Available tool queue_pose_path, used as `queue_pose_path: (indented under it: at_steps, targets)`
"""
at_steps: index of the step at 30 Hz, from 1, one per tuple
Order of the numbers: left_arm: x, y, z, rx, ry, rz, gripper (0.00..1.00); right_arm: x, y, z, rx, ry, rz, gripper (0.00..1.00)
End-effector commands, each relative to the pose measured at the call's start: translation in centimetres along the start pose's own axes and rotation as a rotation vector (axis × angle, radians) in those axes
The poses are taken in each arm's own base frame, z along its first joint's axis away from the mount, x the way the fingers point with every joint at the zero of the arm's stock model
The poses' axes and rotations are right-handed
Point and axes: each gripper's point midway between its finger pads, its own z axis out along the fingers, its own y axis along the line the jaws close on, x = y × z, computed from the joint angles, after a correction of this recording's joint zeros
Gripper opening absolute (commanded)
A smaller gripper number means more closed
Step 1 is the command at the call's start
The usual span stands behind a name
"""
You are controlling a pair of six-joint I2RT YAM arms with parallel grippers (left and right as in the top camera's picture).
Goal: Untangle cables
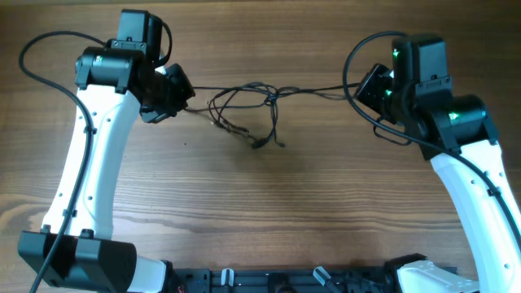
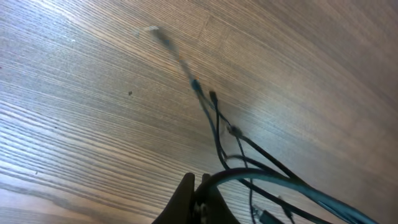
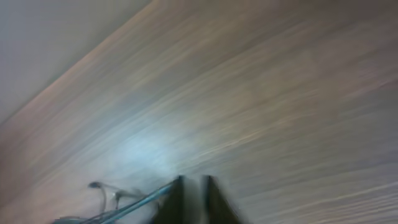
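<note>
Black and thin, the cables (image 1: 272, 94) hang in a loose tangle above the middle of the far half of the wooden tabletop (image 1: 260, 203), between my two arms. From the overhead view the bunch is a few overlapping loops, with a couple of ends trailing down toward the near side. One strand runs out of it to the left, to my left fingers (image 1: 181, 96). Another runs nearly straight to the right, to my right fingers (image 1: 368, 88).

Through my left wrist camera, my left fingers (image 2: 196, 198) sit at the bottom edge, pressed close together with cords coming out from between them, so I am clamped on the cables (image 2: 217, 134) there. Several strands fan out from the grip toward the lower right. Others run up and away over the wood grain, crossing at a small knot. One blurred, pale plug end (image 2: 163, 37) shows far up the frame, and I cannot tell whether it touches the wood.

My right wrist camera is blurred. My right fingers (image 3: 194, 199) show as two dark shapes at the bottom, close together with only a narrow slit between them. A single cord (image 3: 134, 200) leads from their tips off to the left, toward a small curl of strands near the lower left. I read that as clamped on the cord.
</note>
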Motion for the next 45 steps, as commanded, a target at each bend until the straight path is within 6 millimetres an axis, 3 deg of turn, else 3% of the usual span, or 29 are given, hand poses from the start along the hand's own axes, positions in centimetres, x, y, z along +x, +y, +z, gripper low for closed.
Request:
queue_pose_path:
  at_steps: [1,2,4,6,8,12,19,24,27,32,33,34,37,42,45]
  targets:
    - [-1.1,0.0,0.0,0.063,0.003,0.079,0.04,-1.7,-0.6,-1.1,0.000,-0.065,-0.054,0.50]
    - [-0.3,-1.6,-0.2,0.157,0.041,0.138,0.04,-0.9,1.2,-1.2,-0.097,-0.017,-0.129,0.66]
    - [0.3,-3.3,-0.6,0.260,0.075,0.153,0.04,1.0,4.3,-1.7,-0.286,0.075,-0.268,0.82]
    - [1.2,-5.0,-1.2,0.366,0.099,0.277,0.04,3.6,7.4,-2.7,-0.510,0.169,-0.454,0.87]
    - [1.2,-5.1,-1.2,0.367,0.098,0.285,0.04,6.5,9.7,-3.2,-0.677,0.257,-0.589,0.93]
    - [1.9,-5.9,-1.8,0.432,0.113,0.350,0.04,10.5,12.3,0.3,-0.695,0.374,-0.626,1.00]
    - [3.3,-6.0,-2.8,0.470,0.160,0.348,0.04,19.4,16.0,8.8,-0.802,0.461,-0.966,0.99]
    - [3.0,-5.3,-2.8,0.451,0.194,0.184,0.04,20.6,15.7,10.9,-0.840,0.421,-1.141,1.00]
    - [3.1,-5.4,-2.9,0.455,0.203,0.166,0.04,20.5,14.8,13.6,-0.734,0.401,-1.161,1.00]
    - [3.0,-5.5,-2.9,0.454,0.208,0.135,0.04,22.5,15.2,13.8,-0.785,0.450,-1.157,1.00]
    - [3.1,-5.6,-3.0,0.464,0.214,0.134,0.04,22.3,15.3,14.4,-0.749,0.440,-1.136,1.00]
    - [3.2,-5.6,-3.0,0.468,0.220,0.132,0.04,21.4,15.1,16.3,-0.617,0.403,-1.056,1.00]
    - [3.4,-5.5,-3.0,0.463,0.230,0.128,0.04,21.6,16.0,18.1,-0.598,0.391,-0.930,1.00]
    - [3.6,-5.4,-3.0,0.460,0.236,0.125,0.04,20.7,18.8,18.1,-0.675,0.338,-0.801,0.99]
    - [3.7,-5.4,-3.1,0.461,0.241,0.123,0.04,22.1,18.9,17.2,-0.724,0.387,-0.830,0.99]
